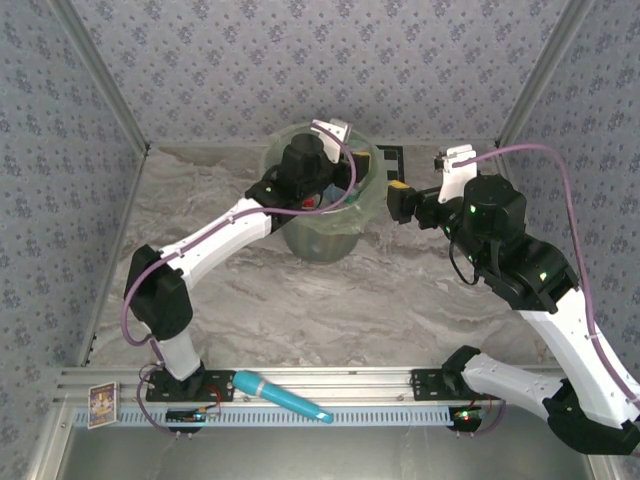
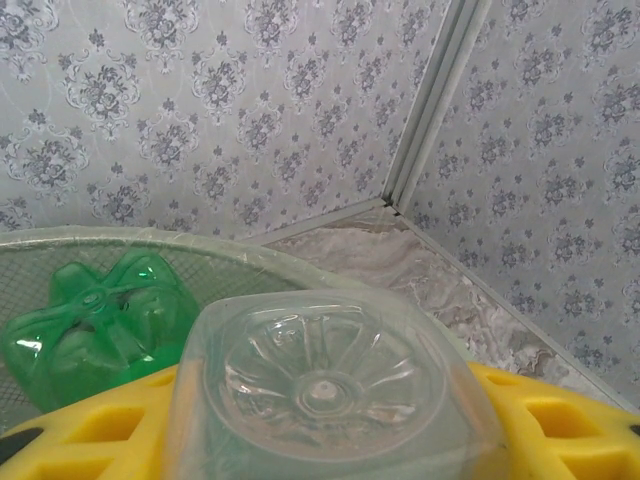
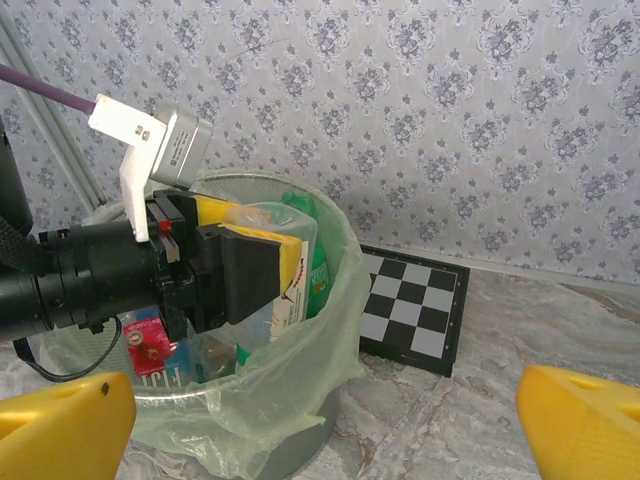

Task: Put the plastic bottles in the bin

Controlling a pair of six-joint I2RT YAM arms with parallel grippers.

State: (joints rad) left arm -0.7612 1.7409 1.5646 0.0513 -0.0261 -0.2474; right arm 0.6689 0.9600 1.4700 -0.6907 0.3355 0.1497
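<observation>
I have my left fingers clamped on a clear plastic bottle, held at the open mouth of the bin. A green bottle lies inside the bin. My right fingers stand wide apart, just right of the bin, above the table.

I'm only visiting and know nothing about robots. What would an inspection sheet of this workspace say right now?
Surface: grey marbled table, nothing spilled.
Job's things: pale-green lined bin stands at the back; green bottle and red-labelled bottle lie inside; clear bottle held over its mouth.
Clutter: teal stick and small card on the near rail; checkerboard right of the bin.
Grippers: left gripper shut on the clear bottle; right gripper open, empty, beside the bin.
Cables: purple cable along each arm, no snag seen.
Surroundings: patterned walls on three sides.
</observation>
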